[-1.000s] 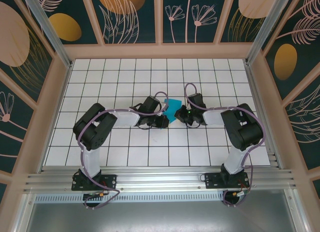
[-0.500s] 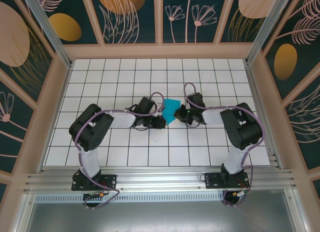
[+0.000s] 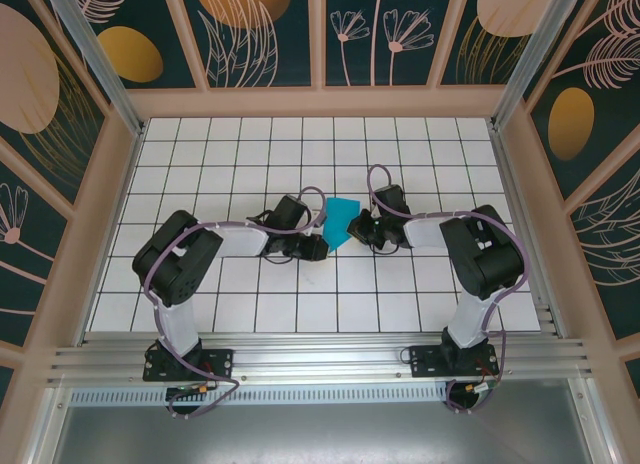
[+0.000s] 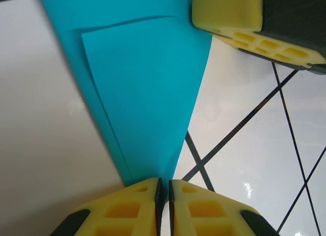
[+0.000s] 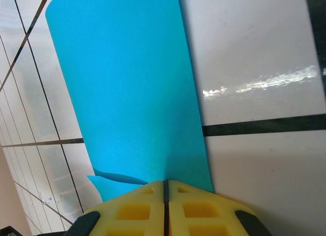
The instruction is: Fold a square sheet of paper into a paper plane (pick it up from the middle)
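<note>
At table [image 3: 200, 154] centre, teal sheet of paper [image 3: 343, 220], folded, tapering

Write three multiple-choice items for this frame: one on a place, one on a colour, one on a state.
1. Where on the tiled table is the paper?
A. In the far-left corner
B. Near the middle, between the left gripper and the right gripper
C. At the near edge, by the arm bases

2. What colour is the paper?
A. Teal-blue
B. Yellow
C. White

3. How does the right gripper stand?
A. Wide open beside the paper
B. Shut on nothing
C. Shut on the paper

Answers:
1 B: the top view shows the paper between the two gripper tips near the table's middle.
2 A: the paper is teal-blue in all three views.
3 C: in the right wrist view the yellow pads meet with the paper's edge running in between them.
</note>
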Controlling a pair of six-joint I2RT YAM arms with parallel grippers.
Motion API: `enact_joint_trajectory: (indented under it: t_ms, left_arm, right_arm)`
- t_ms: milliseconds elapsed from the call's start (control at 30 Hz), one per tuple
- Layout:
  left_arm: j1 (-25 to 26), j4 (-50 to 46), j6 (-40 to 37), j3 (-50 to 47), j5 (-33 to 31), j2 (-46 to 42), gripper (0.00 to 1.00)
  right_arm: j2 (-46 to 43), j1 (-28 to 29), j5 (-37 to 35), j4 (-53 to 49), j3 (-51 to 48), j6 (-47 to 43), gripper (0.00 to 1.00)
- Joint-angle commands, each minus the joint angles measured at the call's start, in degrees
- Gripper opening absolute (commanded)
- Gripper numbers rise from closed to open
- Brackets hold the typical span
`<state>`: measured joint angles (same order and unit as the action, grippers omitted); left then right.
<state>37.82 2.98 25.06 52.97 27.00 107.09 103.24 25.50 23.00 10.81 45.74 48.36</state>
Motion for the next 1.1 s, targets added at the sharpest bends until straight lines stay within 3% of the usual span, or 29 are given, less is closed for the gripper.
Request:
enact_joint_trajectory:
  t_ms: [0, 267, 533, 767, 1067]
  left_arm:
    - [-0.4, -11.8, -1.0, -2.8, -4.9, -0.5, 0.17]
    - [-0.5, -13.7, -1.2, -2.6, -5.1, -5.1, 0.19]
    - [-0.5, -7.7, 5.1, 1.0, 1.8, -10.1, 0.21]
    - [-0.5, 7.3, 18.5, 4.0, 14.3, -2.2, 0.23]
    - [-0.5, 2.0, 18.1, 5.1, 10.4, 4.9, 0.23]
  right_arm:
    - [4.1, 0.0, -5.8, -7.5, -1.4, -0.7, 0.1]
    - [3.8, 0.0, -5.7, -7.7, -1.4, -0.8, 0.1]
    - [3.8, 0.1, -5.6, -7.7, -1.1, -0.7, 0.11]
    - [3.9, 0.1, -5.6, -7.7, -0.9, -0.7, 0.11]
    - [4.0, 0.1, -5.7, -7.7, -1.0, -0.4, 0.11]
